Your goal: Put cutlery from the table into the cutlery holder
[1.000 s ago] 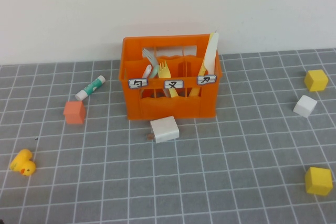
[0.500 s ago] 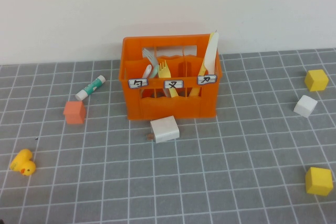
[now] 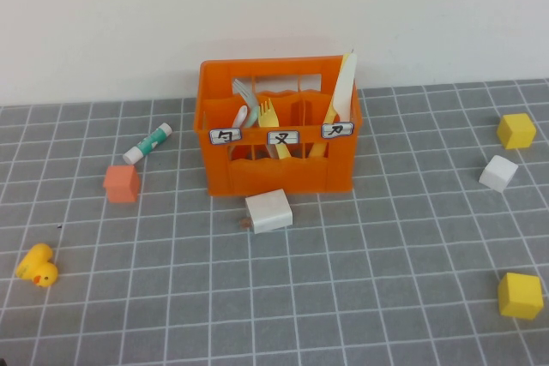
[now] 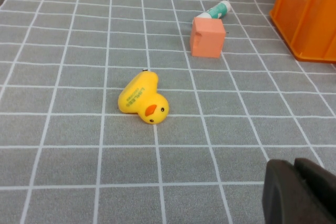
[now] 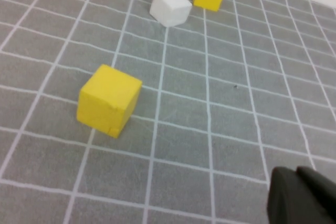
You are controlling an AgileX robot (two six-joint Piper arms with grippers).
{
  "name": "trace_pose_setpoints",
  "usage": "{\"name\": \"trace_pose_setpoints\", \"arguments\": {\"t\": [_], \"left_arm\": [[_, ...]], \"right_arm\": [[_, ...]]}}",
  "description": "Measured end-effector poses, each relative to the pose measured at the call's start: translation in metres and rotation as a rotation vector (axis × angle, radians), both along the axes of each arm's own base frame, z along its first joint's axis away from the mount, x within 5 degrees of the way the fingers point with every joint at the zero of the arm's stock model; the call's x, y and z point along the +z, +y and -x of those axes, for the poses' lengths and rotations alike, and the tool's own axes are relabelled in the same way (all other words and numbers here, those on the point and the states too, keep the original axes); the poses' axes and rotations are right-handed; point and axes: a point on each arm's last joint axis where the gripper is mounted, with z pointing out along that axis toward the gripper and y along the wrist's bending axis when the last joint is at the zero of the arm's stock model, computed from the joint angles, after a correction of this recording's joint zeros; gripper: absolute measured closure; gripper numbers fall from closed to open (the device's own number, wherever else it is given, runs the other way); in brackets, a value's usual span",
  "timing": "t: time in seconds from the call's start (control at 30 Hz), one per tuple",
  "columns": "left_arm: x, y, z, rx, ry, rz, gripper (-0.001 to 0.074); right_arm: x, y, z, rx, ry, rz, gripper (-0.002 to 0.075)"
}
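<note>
left gripper point(image 4: 302, 192) pressed together, empty, raised near the duck point(image 4: 143, 99) | right gripper point(image 5: 304, 195) pressed together, empty, near a yellow cube point(image 5: 108, 100) | fork point(image 3: 272, 125) and knife point(image 3: 343, 89) stand in the cutlery holder point(image 3: 279, 171) | risk: a nudge to the light holder could tip the tall knife out

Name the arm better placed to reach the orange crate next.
Left, probably: the crate shows in the left wrist view ahead of the shut left gripper; the shut right gripper faces only cubes. The fork and knife already stand in the crate.
</note>
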Motion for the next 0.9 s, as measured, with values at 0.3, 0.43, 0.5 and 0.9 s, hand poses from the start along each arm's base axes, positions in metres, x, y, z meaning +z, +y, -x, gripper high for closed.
{"name": "trace_pose_setpoints", "arguments": {"t": [0.3,0.43,0.5,0.9], "left_arm": [[0.000,0.000,0.000,-0.001,0.000,-0.002,0.0735],[0.000,0.000,0.000,-0.001,0.000,-0.002,0.0735],[0.000,0.000,0.000,-0.001,0.000,-0.002,0.0735],[0.000,0.000,0.000,-0.001,0.000,-0.002,0.0735]], "right_arm": [[0.001,-0.011,0.002,-0.164,-0.068,-0.095,0.0727],[0.001,-0.012,0.002,-0.197,-0.074,-0.134,0.0727],[0.001,-0.012,0.002,-0.200,-0.076,-0.138,0.0727],[0.001,-0.012,0.002,-0.197,-0.076,-0.123,0.0727]]}}
